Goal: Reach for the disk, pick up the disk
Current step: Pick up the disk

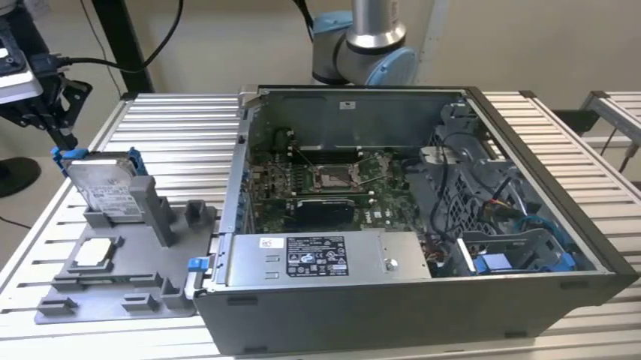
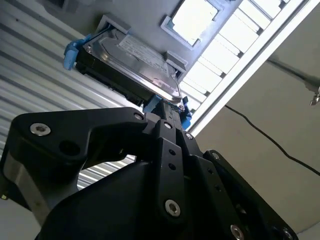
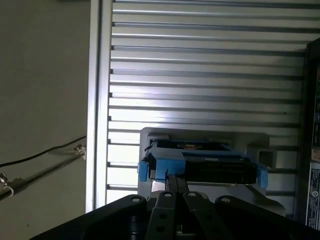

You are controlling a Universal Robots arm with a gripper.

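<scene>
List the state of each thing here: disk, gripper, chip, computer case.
disk, upright on its edge in the gray holder, not lifted.
gripper, down at the disk's top edge.
chip, lying flat in the holder.
case, on its side, open.

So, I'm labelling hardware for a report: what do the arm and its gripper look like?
The silver tubular arm has grey joints with pale blue caps. The matt black gripper is built of angular linked bars dotted with silver screw heads. A black cable runs to its wrist end.
</scene>
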